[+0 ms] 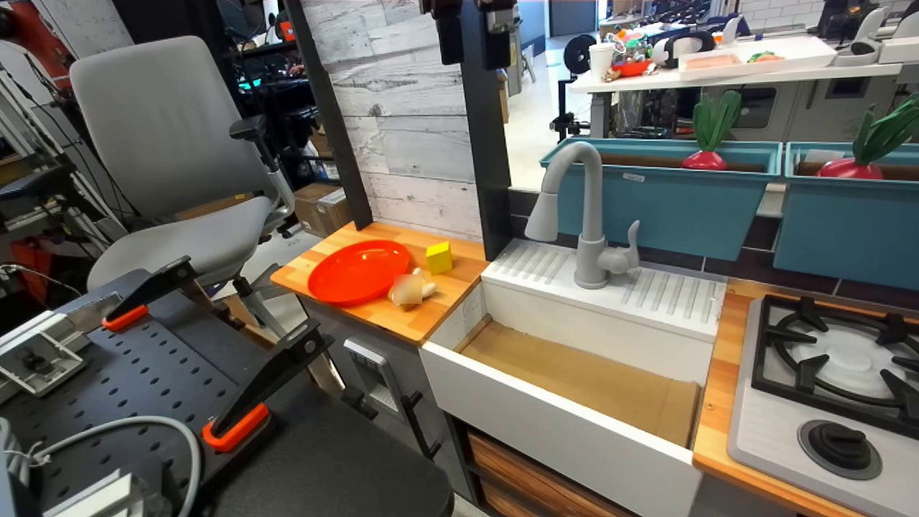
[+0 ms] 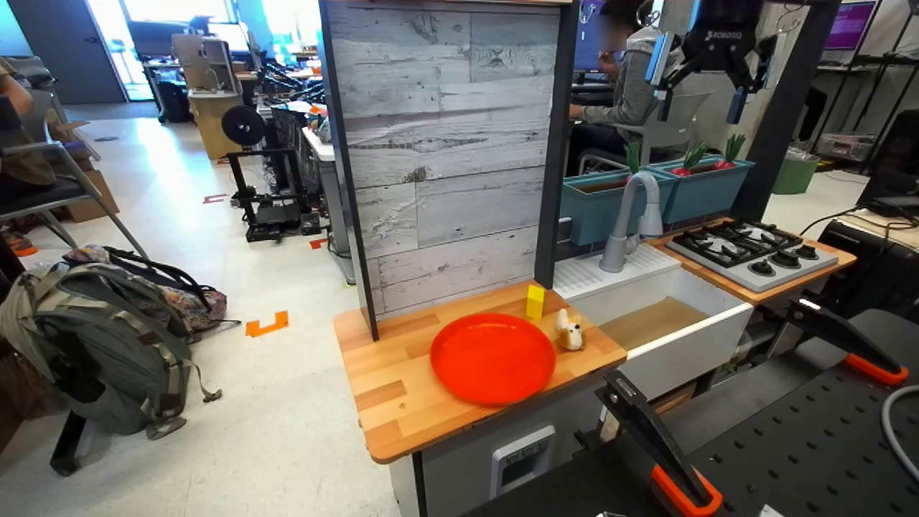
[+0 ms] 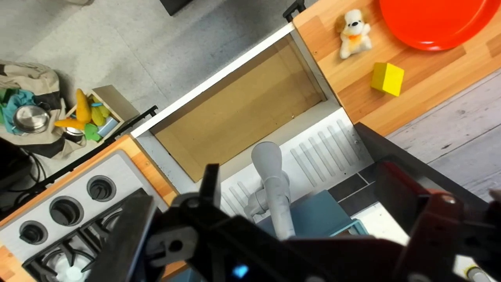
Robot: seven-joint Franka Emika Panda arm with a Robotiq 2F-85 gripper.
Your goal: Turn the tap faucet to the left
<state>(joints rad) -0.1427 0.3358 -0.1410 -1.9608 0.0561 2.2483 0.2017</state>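
sink [image 1: 560, 438]: brown cardboard [image 1: 581, 377] inside; tap faucet [image 1: 592, 201] at twelve o'clock in an exterior view
teal planters [image 1: 660, 212]: red radishes [image 1: 706, 160]
gripper [image 2: 700, 105]: empty, fingers [image 2: 735, 108] spread wide, apart from tap faucet

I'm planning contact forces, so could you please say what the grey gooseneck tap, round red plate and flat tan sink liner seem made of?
Grey gooseneck tap: perhaps matte plastic or painted metal; its soft shading leaves both open.
Round red plate: probably glossy plastic, given its rim highlight.
Flat tan sink liner: likely matte cardboard, from its dull tone and crease.
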